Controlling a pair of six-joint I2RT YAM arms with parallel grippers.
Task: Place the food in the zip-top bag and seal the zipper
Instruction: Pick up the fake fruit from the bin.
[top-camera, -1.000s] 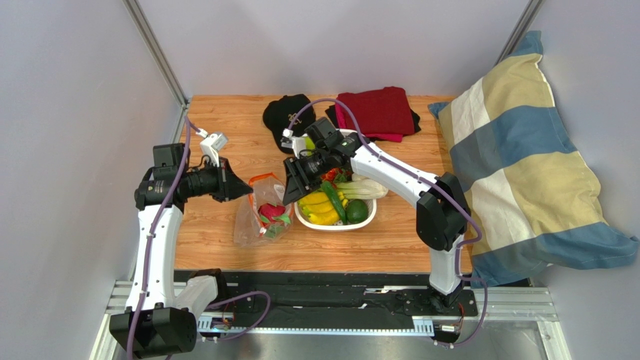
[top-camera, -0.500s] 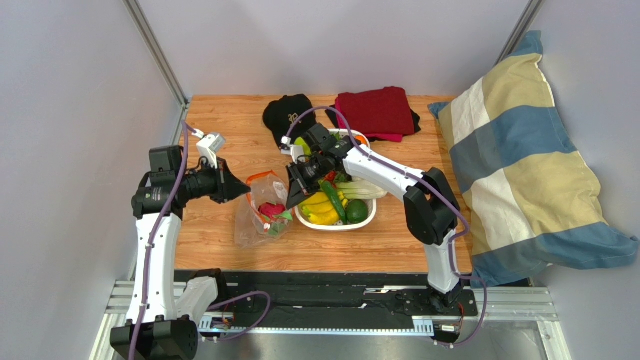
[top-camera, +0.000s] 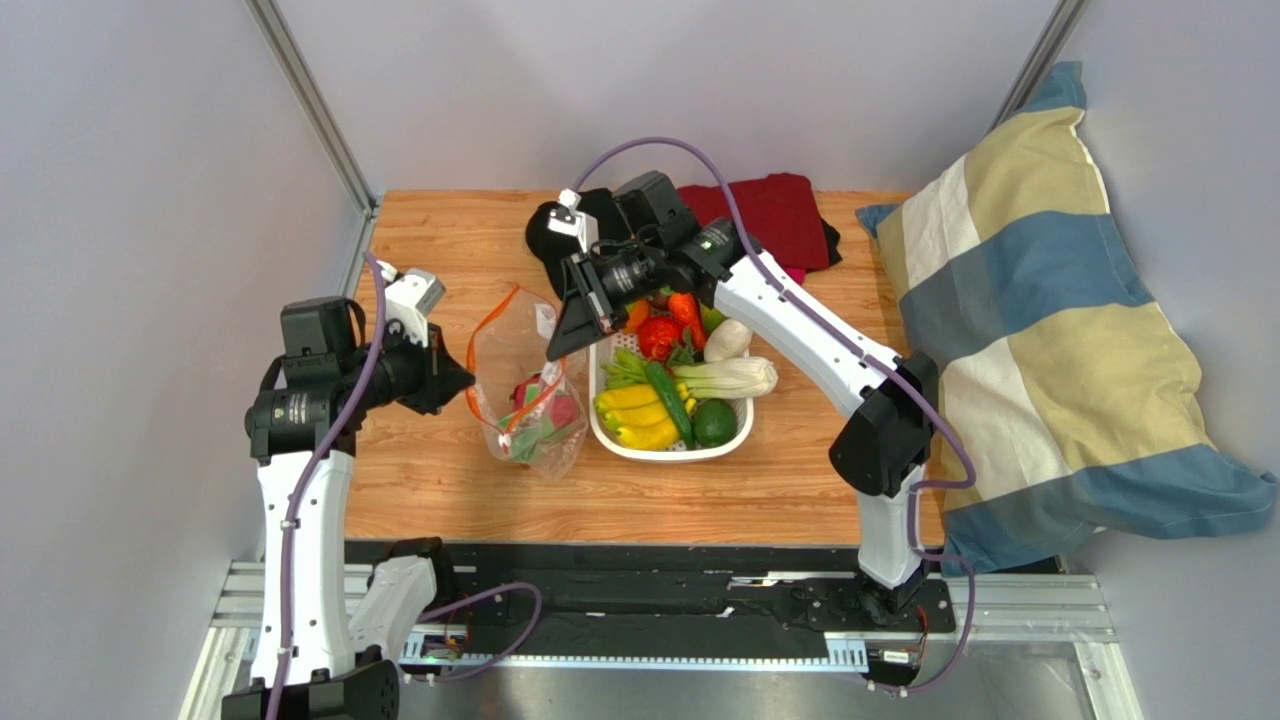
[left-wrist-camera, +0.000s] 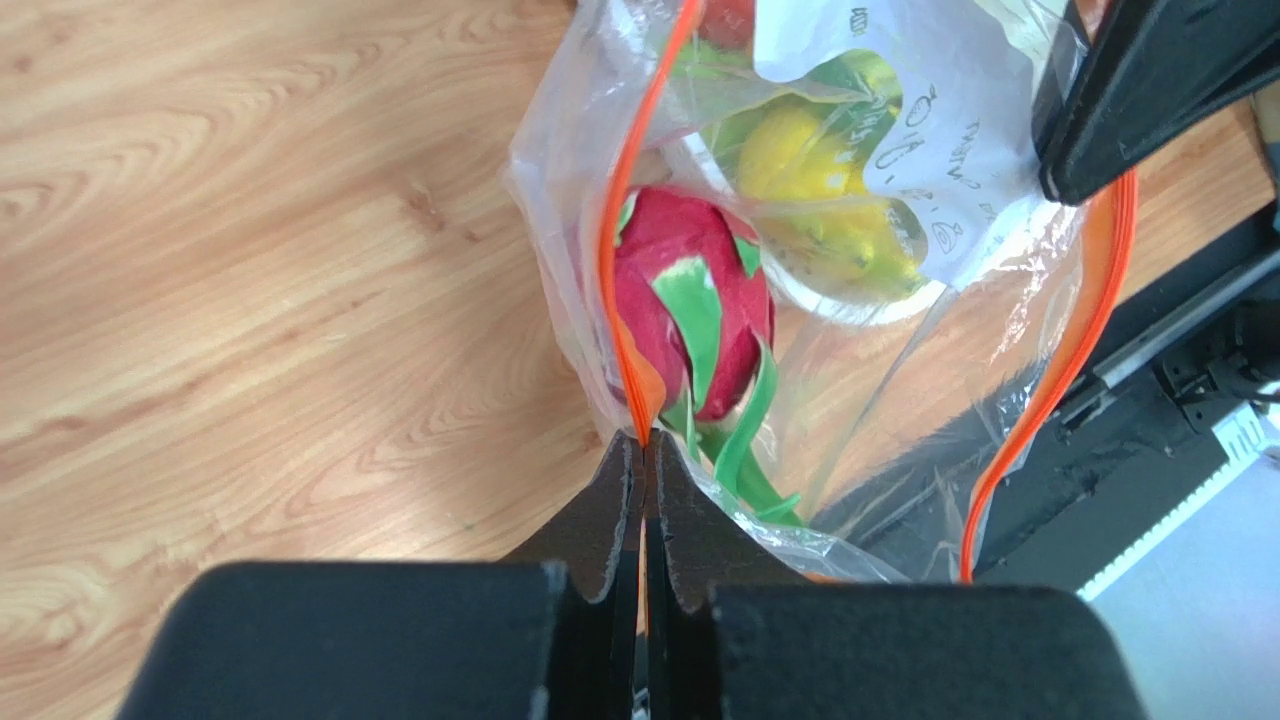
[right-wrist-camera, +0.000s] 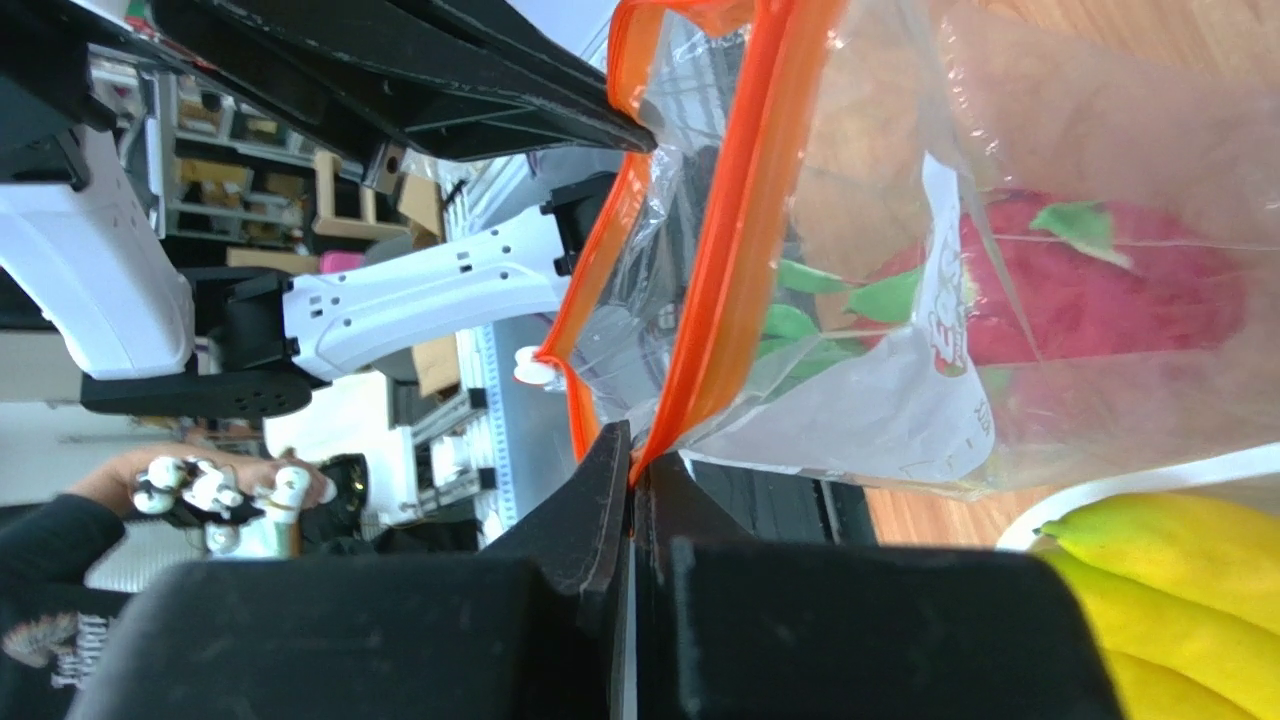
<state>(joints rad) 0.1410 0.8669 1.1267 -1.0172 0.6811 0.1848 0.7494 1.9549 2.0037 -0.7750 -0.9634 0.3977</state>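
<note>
— One second has gone by over the wooden bench (top-camera: 436, 248). What has been altered?
— The zip-top bag (top-camera: 519, 368) has been lifted out of a slump on the bench, and its mouth has been drawn wide. The left gripper (left-wrist-camera: 643, 450) is clamped on the left side of the rim. The right gripper (right-wrist-camera: 631, 443) is pinched on the right side and has been raised and pulled toward the far edge.
— What is meant by that for the task?
— The bag is judged ready for loading, yet no gripper is left free. Only the dragon fruit (left-wrist-camera: 684, 293) is seen inside, low in the bag. The round green fruit (top-camera: 715, 423) is still in the white basket (top-camera: 669, 452), just beside the bag. Sealing is not yet begun.
— How are the materials described?
— The bench is smooth, pale-grained wood. The bag is thin, clear, crinkled film with printed lettering. The dragon fruit is a glossy pink oval with flat green scales, plastic-looking. The zipper (right-wrist-camera: 744, 225) is a narrow orange band, looped open.
</note>
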